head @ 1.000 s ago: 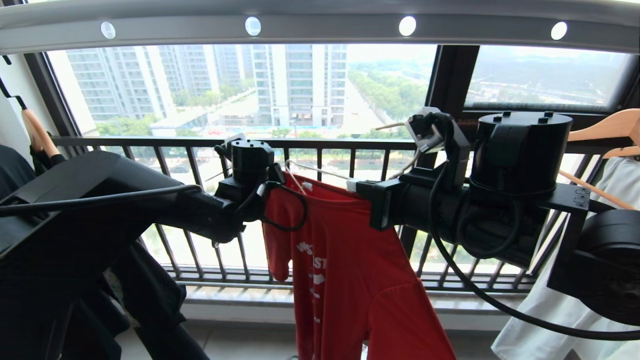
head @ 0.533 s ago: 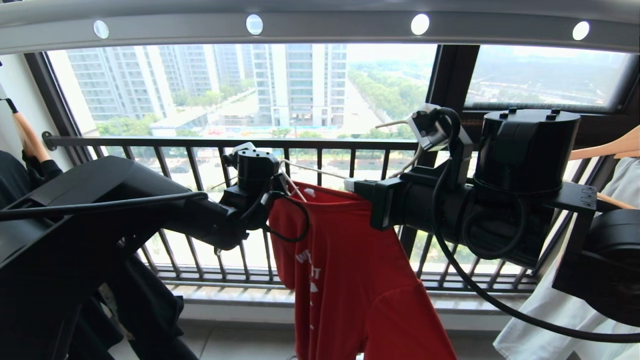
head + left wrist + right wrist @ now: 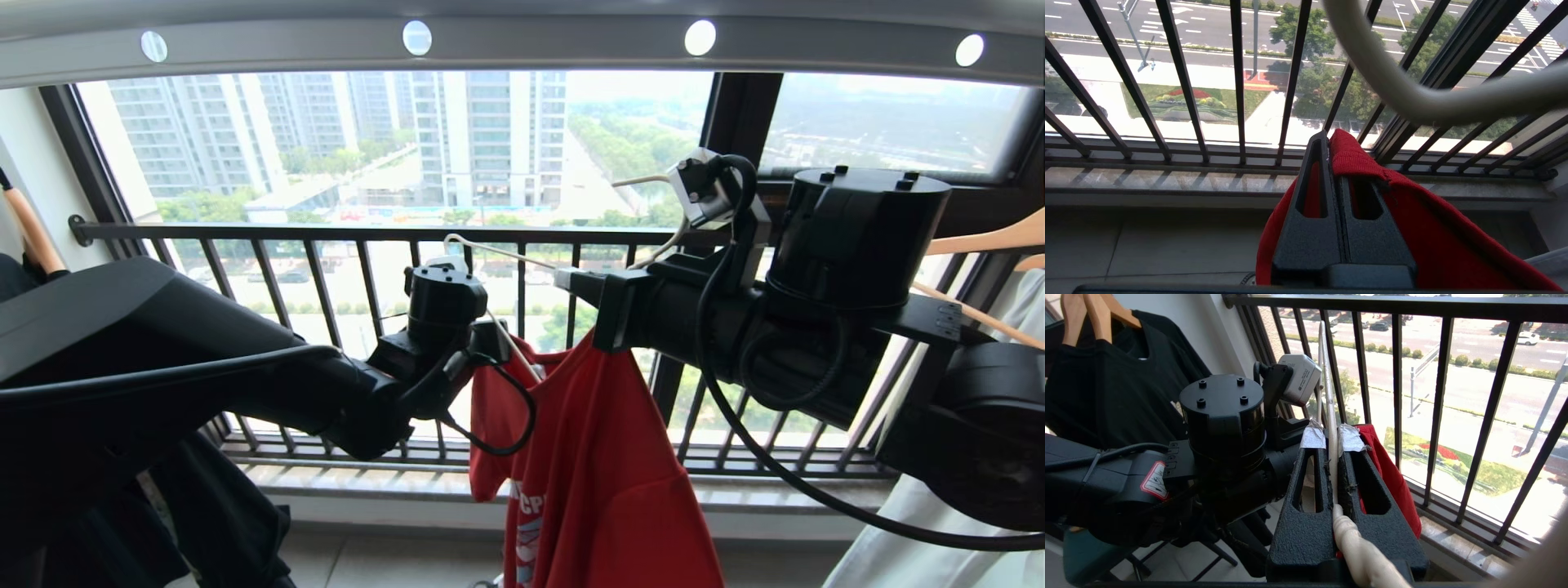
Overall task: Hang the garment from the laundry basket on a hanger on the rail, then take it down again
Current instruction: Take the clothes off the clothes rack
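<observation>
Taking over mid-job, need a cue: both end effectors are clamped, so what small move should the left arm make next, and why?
Probably draw the left end effector down and away from the hanger. It is shut on the garment at its collar, the hanger's left end is bare, and the cloth hangs below both end effectors, the right of which grips the hanger.

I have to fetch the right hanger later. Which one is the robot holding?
Look under the grey rail, before the black balcony railing. The right gripper pinches a thin white wire hanger above the red T-shirt. The neighbouring hangers are thicker, pale wood.
</observation>
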`<state>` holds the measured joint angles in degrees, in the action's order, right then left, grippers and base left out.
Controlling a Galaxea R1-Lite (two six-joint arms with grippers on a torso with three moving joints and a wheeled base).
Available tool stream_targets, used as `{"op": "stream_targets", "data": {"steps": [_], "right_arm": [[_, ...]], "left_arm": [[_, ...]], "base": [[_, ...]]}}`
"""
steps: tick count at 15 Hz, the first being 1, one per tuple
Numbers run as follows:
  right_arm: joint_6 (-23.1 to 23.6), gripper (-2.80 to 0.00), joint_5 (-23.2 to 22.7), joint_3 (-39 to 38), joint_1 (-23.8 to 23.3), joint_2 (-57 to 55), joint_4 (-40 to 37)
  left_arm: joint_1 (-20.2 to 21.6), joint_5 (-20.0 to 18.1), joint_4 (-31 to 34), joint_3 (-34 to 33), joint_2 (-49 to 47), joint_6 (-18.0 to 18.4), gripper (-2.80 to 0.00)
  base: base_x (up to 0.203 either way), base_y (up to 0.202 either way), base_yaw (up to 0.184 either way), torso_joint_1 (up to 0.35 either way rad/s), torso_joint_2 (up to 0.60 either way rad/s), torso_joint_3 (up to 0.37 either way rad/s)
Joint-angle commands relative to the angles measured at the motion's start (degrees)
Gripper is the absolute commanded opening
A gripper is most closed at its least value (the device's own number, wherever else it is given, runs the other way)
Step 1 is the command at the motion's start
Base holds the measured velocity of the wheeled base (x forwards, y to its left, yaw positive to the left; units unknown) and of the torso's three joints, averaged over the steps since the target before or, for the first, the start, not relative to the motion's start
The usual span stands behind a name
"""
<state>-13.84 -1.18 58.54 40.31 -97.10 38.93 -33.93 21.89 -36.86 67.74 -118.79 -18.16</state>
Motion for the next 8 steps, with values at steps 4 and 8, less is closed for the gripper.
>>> {"op": "stream_targets", "data": {"steps": [4,8], "right_arm": [[0.13,-2.80,4.52,0.08,-0.15,-3.45,7.38],[0.36,-2.80,5.96,1.10,-1.79,-3.39,7.38]], "left_arm": [[-3.96,-4.65,-0.23,-6.87,4.14,3.58,-2.80],[-4.68,-10.02,-0.82,-11.52,5.95,8.58,-2.80]], "base": [[0.000,0.000,0.000,0.000,0.00,0.000],[0.000,0.000,0.000,0.000,0.00,0.000]]}}
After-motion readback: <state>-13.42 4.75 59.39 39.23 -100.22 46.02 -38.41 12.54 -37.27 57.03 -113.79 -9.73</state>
